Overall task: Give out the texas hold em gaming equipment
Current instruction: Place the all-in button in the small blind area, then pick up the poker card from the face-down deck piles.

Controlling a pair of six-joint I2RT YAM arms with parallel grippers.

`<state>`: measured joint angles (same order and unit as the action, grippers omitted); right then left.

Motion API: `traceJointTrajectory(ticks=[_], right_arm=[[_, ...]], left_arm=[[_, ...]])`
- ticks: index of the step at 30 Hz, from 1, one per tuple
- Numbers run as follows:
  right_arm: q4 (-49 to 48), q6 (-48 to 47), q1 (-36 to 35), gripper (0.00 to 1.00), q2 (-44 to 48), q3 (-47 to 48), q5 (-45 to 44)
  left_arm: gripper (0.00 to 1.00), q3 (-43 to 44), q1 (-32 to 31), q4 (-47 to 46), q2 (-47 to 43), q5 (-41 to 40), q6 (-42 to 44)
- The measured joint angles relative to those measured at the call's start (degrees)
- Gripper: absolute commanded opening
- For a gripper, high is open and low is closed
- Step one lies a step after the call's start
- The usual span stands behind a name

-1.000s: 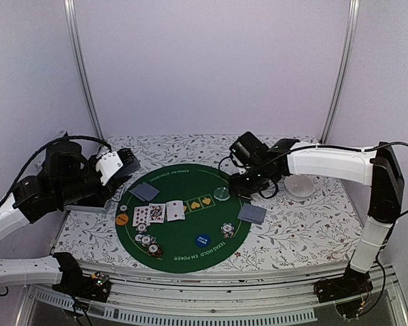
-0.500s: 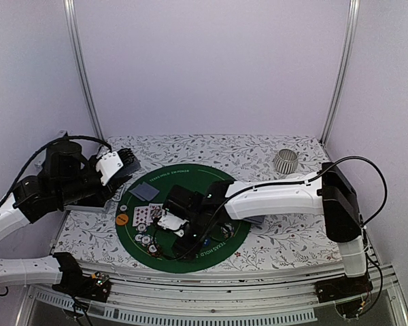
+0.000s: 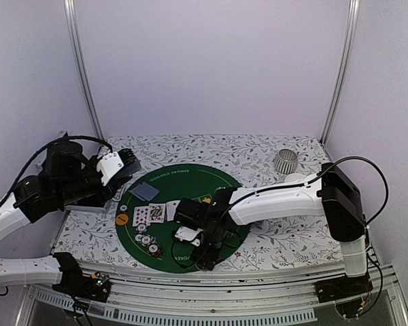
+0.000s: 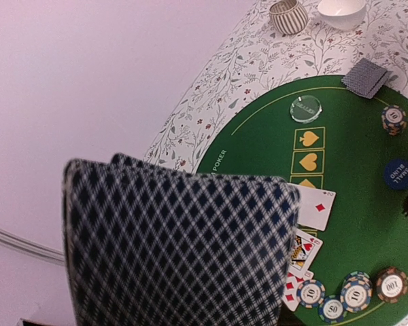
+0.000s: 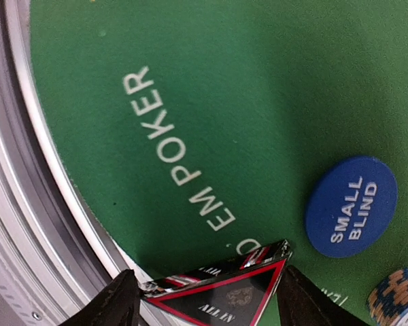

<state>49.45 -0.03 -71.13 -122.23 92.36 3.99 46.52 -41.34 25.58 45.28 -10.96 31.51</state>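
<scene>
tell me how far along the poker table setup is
Done: face-up cards, face-down cards, chips, the clear disc and the small blind button lie on the green mat. In hand: the left gripper holds the deck, and the red-black triangle marker sits between the right gripper's fingers at the mat's near edge. Left: setting that marker down, and probably dealing more from the deck.

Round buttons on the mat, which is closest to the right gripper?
The blue Small Blind button, beside the right gripper holding the triangle marker; the orange button lies far left on the mat.
</scene>
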Motion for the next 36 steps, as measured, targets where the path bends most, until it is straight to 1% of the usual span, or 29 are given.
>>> traceJointTrajectory(ticks=[1, 6, 9, 11, 14, 15, 17, 19, 22, 25, 29, 32, 36], right_arm=[[0.2, 0.8, 0.0, 1.0, 0.0, 0.0, -0.7], [0.7, 1.5, 0.2, 0.99, 0.4, 2.0, -4.9], [-0.5, 1.7, 0.5, 0.99, 3.1, 2.8, -5.6], [-2.6, 1.7, 1.2, 0.99, 6.7, 2.8, -4.7], [-8.9, 2.2, 3.6, 0.99, 13.3, 2.8, 0.1], [-11.6, 2.6, 4.9, 0.99, 15.5, 2.8, 2.9], [-18.1, 4.5, 8.1, 0.99, 18.5, 2.8, 8.0], [-24.7, 7.2, 11.1, 0.99, 19.5, 3.0, 12.9], [-34.5, 12.4, 14.0, 0.99, 17.9, 3.1, 19.3], [-41.1, 17.0, 14.9, 0.99, 12.9, 6.0, 24.3], [-45.1, 21.2, 14.1, 0.99, 5.0, 11.9, 27.8], [-46.2, 22.5, 13.8, 1.0, 2.1, 14.3, 29.8], [-47.2, 23.2, 13.8, 0.99, 0.4, 16.6, 32.8]], left_arm=[[0.38, 0.0, 0.0, 0.0, 0.1, 0.0, 0.0], [0.38, 0.0, 0.0, 0.0, 0.3, 0.6, 0.0], [0.38, 0.0, 0.0, 0.1, 0.3, 1.8, 0.0], [0.38, 0.0, 0.0, 0.1, 0.3, 3.1, 0.0], [0.38, 0.0, -0.1, 0.2, 0.3, 4.7, 0.2], [0.38, 0.0, -0.2, 0.2, 0.3, 5.2, 0.3], [0.38, 0.0, -0.3, 0.3, 0.3, 5.9, 0.5], [0.38, 0.0, -0.5, 0.5, 0.6, 6.6, 0.5], [0.38, 0.0, -0.7, 0.9, 1.0, 7.5, 0.5], [0.38, 0.0, -0.8, 1.3, 1.2, 7.9, 0.6], [0.38, 0.0, -0.9, 1.4, 1.2, 8.2, 0.7], [0.38, 0.0, -0.9, 2.6, 1.2, 7.9, 0.7], [0.38, 0.0, -0.9, 2.8, 1.3, 7.9, 0.7]])
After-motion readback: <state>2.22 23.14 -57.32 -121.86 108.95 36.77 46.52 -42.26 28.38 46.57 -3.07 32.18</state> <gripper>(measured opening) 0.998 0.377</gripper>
